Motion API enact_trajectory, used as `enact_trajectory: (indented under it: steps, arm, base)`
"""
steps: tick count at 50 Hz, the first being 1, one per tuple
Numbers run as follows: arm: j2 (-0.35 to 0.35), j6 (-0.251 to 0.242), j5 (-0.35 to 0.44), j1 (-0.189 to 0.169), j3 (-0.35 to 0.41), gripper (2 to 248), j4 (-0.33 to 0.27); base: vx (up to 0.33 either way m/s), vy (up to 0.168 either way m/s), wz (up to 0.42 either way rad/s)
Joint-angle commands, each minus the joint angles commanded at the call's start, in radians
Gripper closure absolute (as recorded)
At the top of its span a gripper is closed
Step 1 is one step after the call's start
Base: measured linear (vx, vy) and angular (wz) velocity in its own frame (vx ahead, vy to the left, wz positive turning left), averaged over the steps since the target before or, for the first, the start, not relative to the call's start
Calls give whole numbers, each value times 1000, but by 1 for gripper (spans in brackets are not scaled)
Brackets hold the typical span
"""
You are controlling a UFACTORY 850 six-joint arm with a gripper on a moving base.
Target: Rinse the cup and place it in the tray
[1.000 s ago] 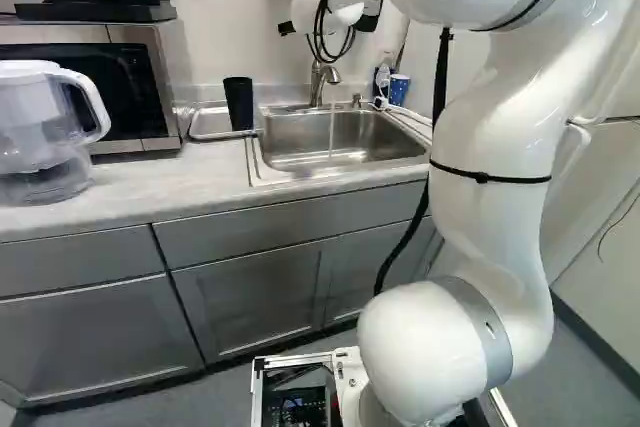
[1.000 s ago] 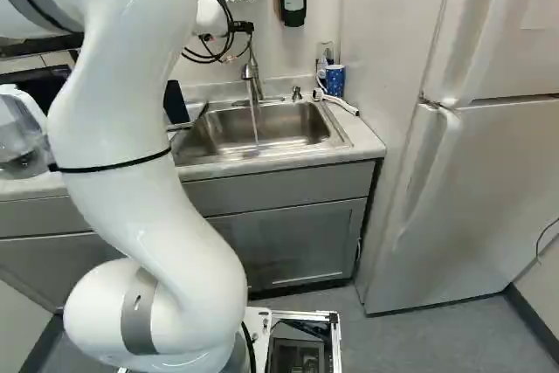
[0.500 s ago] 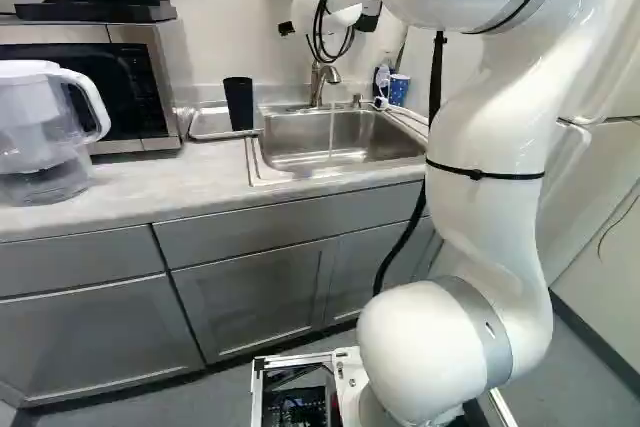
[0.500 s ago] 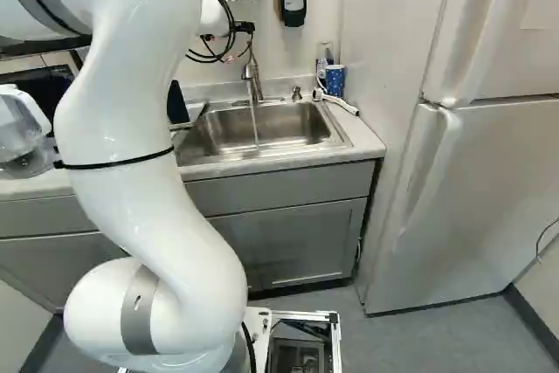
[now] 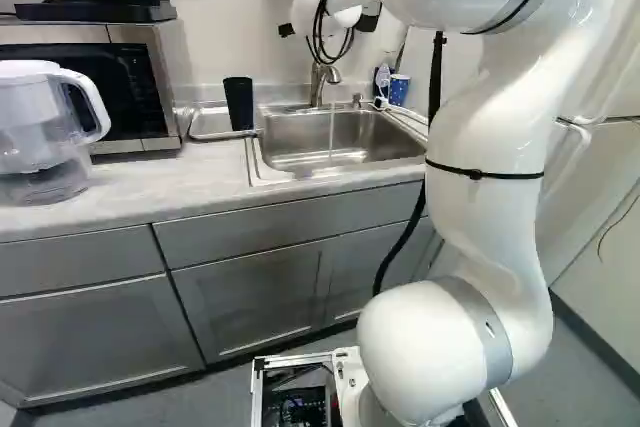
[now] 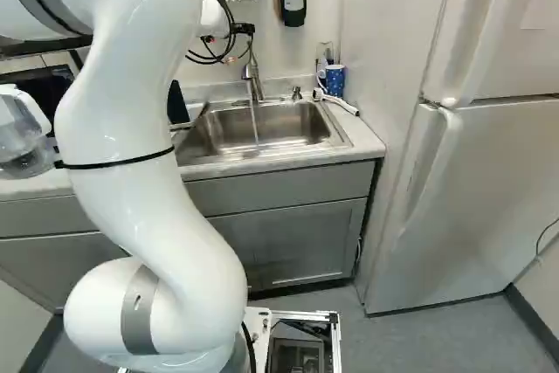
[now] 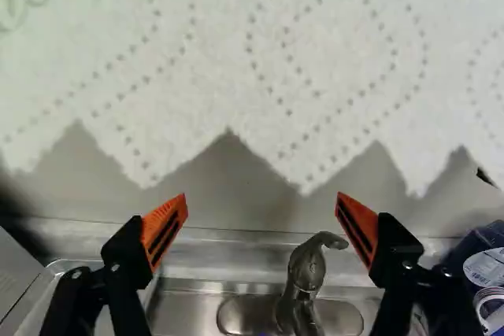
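Left base view shows the black cup (image 5: 238, 104) in the tray (image 5: 207, 125) beside the sink (image 5: 256, 162), likely light, stiff and slippery if wet, best pinched mid-wall by the gripper (image 7: 261, 197), now spread and empty.

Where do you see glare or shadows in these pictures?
Right base view: small bright glints on the glossy white arm. Left base view: the worktop looks bright, the cabinet fronts under it darker. Wrist view: the paper towel is pale, the wall beyond its zigzag edge grey and shaded.
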Motion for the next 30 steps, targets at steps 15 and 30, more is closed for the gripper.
enact_trajectory:
  steps: [15,30]
  arm:
    - [-2,0,0,0,6,3,0]
    - [-2,0,0,0,6,3,0]
  base:
    - [0,0,0]
    - [0,0,0]
